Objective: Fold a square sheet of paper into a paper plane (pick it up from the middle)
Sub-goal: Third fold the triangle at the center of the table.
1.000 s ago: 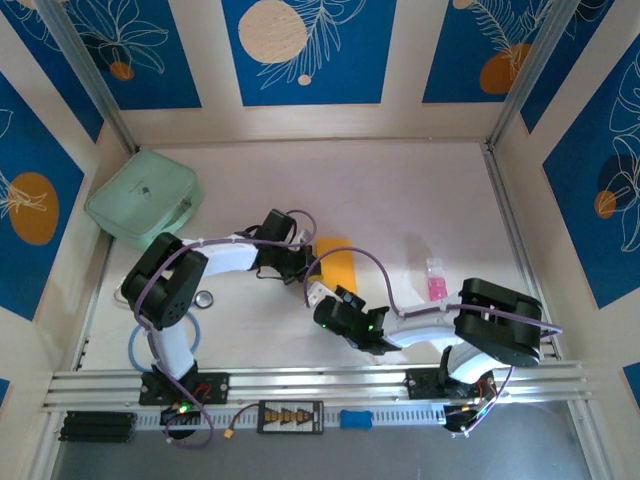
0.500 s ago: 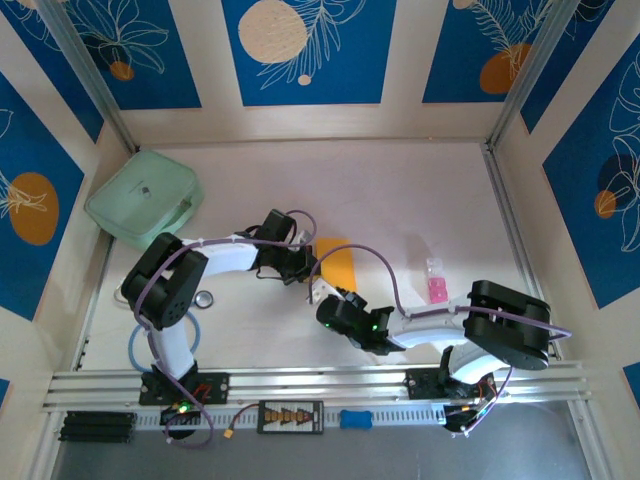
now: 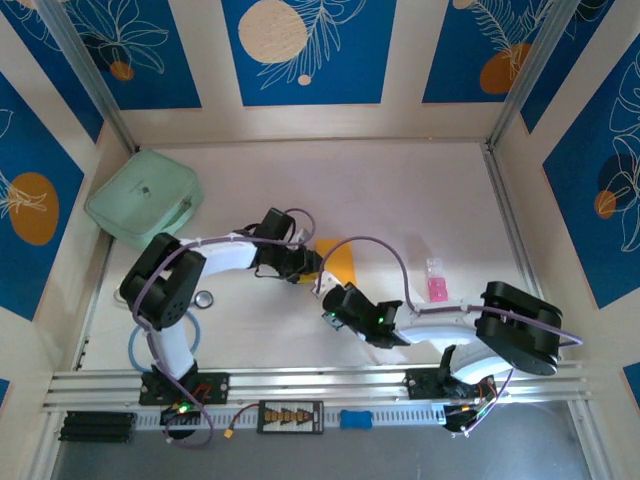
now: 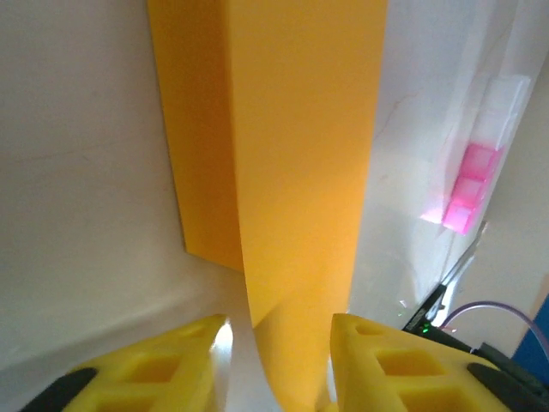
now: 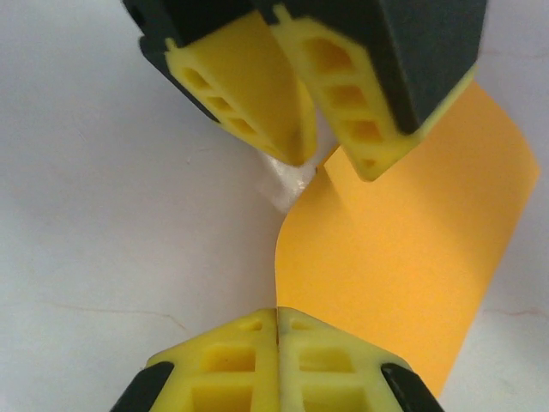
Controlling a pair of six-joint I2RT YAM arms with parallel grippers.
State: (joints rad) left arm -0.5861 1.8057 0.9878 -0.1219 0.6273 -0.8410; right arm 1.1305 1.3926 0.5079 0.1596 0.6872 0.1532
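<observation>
Fingers (image 5: 219, 365) of the right gripper (image 5: 276, 313) nearest, pressed together right at the near edge of the paper (image 5: 403, 257); hold on it not clear. Just beyond, left gripper (image 5: 319, 154) facing it, fingers apart, one to each side of the strip. Paper a folded orange strip at mid-desk, long axis near-to-far, near end lifted and bowed off the desk (image 3: 400, 190), far end flat and square-cut. Pink object (image 3: 436, 283) to the right, apart. Mint-green case (image 3: 145, 200) far left by the wall, closed, contents hidden.
</observation>
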